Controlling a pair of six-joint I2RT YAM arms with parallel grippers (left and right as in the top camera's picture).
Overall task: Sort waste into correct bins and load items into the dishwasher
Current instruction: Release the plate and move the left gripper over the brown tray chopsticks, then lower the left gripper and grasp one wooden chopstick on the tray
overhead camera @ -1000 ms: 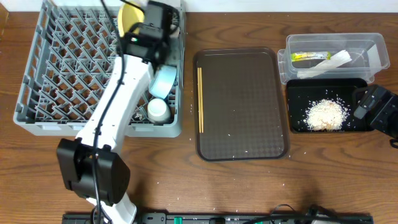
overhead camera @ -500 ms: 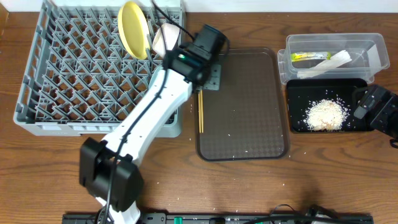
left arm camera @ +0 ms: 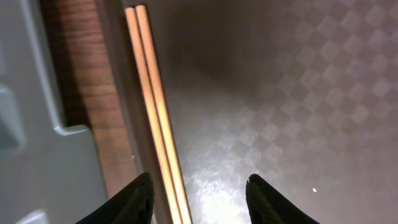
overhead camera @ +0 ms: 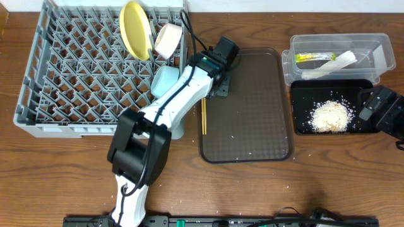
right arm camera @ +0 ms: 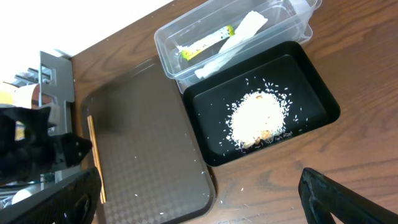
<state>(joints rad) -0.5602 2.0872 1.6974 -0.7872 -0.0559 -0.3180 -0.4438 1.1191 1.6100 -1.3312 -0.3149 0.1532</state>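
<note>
Left arm (overhead camera: 183, 94): white tapered links, black joint housings, thin black cable near wrist. Left gripper (left arm camera: 199, 196): black rounded fingers (left arm camera: 134, 199). Right arm (overhead camera: 384, 112): black, angular.

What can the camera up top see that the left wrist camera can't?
Only the top camera shows the yellow plate and white bowl standing in the rack, plus the rice heap in the black tray. Only the left wrist camera shows its own dark fingertips up close, standing apart. Both show the two chopsticks lying along the brown tray's edge nearest the rack.
</note>
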